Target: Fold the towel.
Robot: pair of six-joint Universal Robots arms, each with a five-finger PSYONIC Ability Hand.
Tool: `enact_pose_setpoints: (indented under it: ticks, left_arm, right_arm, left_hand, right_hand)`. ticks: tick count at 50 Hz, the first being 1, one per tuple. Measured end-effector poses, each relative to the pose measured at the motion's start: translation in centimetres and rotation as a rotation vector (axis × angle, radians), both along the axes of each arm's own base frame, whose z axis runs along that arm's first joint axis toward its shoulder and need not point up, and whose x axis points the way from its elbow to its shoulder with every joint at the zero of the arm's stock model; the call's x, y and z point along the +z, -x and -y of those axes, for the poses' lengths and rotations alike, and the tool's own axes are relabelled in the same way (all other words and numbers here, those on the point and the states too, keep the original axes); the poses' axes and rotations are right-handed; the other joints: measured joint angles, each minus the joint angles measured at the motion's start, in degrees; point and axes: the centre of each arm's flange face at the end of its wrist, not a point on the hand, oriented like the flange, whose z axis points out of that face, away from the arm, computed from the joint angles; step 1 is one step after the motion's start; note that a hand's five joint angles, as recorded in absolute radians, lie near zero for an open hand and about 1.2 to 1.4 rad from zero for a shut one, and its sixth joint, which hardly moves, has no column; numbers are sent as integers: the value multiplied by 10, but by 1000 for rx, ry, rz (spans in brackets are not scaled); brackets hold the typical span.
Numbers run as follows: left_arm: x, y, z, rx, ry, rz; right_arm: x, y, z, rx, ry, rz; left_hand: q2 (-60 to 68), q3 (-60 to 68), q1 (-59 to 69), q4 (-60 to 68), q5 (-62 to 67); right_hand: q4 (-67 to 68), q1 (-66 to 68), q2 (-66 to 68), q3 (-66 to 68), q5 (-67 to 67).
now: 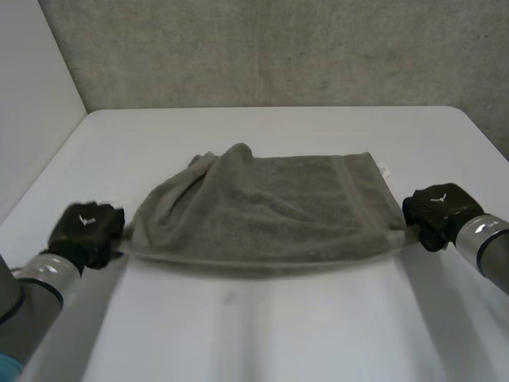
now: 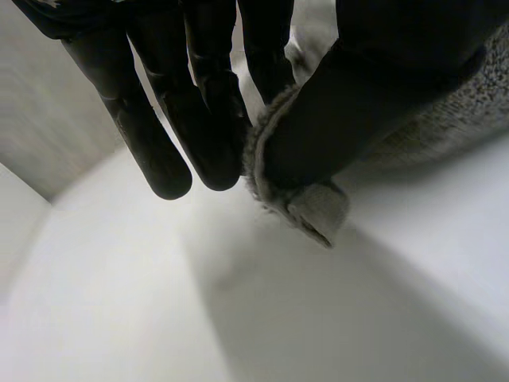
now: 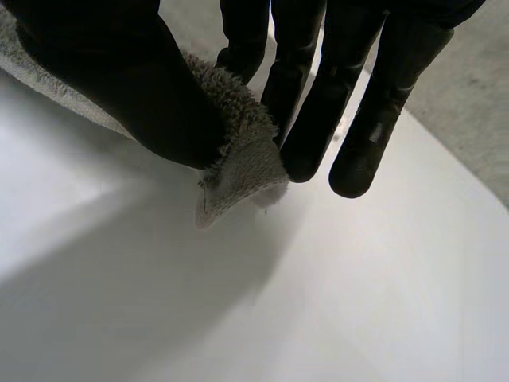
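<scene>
A grey towel lies across the middle of the white table, its near edge stretched and lifted between my two hands, its far left part bunched up. My left hand pinches the near left corner of the towel between thumb and fingers. My right hand pinches the near right corner of the towel the same way, thumb on one side, fingers on the other. Both corners hang a little above the table.
A grey wall rises behind the table's far edge. A lighter wall stands along the table's left side. Bare table lies in front of the towel and beyond it.
</scene>
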Motion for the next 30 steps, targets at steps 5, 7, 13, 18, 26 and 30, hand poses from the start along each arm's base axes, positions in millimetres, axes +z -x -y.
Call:
enact_pose_setpoints:
  ticks: [5,7,13,18,26,30]
  left_arm:
    - [37,0,-1,0,121,-9]
    - [59,0,-5,-3,184,-14]
    - [126,0,-30,-14,332,-25]
    - [140,-1,-45,-19,306,-18]
    - [112,-2,-45,-28,152,46]
    - [78,0,-31,-47,38,109]
  right_arm:
    - [29,1,-5,2,28,-1]
    - [50,2,-10,7,46,2]
    - [120,3,-34,19,131,11]
    - [143,4,-47,32,165,-8]
    - [122,4,-49,66,93,-83]
    - [84,2,-36,91,-28,-141]
  left_hand:
    - [4,4,2,4,5]
    - [5,5,2,5,5]
    - [6,6,7,5,8]
    - [6,6,10,5,9]
    - [6,6,10,6,9]
    - [6,6,10,6,9]
  right_hand:
    - [0,0,0,0,-1]
    - [0,0,0,0,0]
    - [0,0,0,0,0]
    - [0,0,0,0,-1]
    - [0,0,0,0,0]
    - [0,0,0,0,0]
